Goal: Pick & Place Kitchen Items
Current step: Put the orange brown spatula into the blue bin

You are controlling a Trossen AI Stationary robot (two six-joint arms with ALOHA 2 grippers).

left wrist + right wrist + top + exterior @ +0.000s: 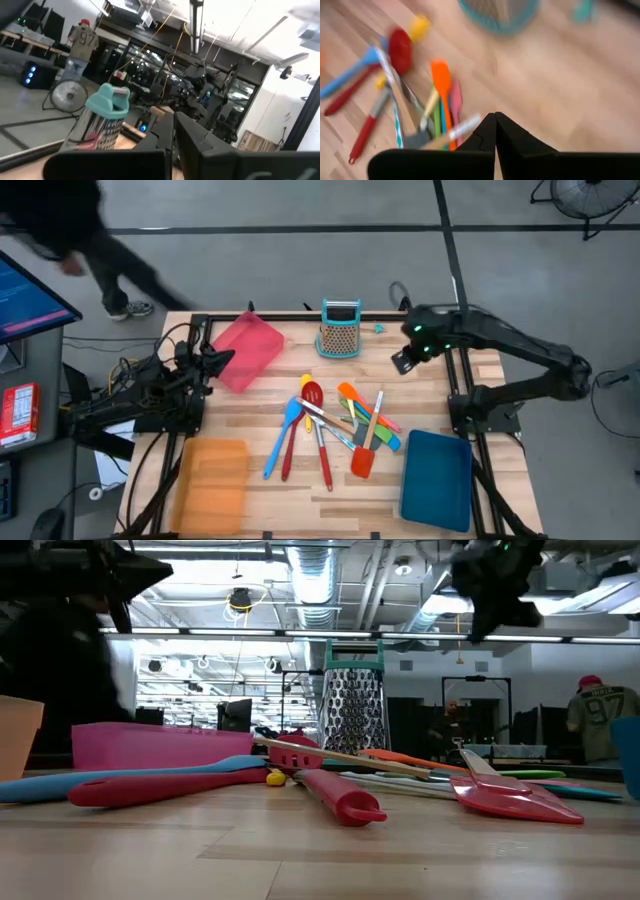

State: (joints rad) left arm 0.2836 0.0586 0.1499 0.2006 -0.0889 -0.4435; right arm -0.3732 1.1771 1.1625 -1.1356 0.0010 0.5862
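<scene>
Right gripper (404,361) up over the far right of the table (420,395), fingers pressed together, holding nothing; well apart from the pile. Left gripper (218,360) parked at the far left edge by the pink tray (246,350), fingers closed too, nothing between them.

Kitchen items (335,430) heaped mid-table, between orange tray (212,485) and blue tray (436,480), on the near side of the grater (340,330). Handles crossing and stacked, several overlapping.

Handling, judged from looks:
- Light, slim, stiff along the handle. Silicone-looking heads on the orange spatula (441,95) and red spoon (400,50) probably soft, likely to flex if pinched there.
- Smooth handles, likely slippery; silvery pieces more so.
- Lying flat on wood, so little clearance under them; low, square approach needed.

Grip advice: take mid-handle, jaws across the narrow width, never the head. Start with outliers, e.g. blue spoon (281,440) or long red utensil (323,460), free ends clear of the tangle. Risk: dragging neighbours out of the pile, or pivoting if gripped far from balance point.
</scene>
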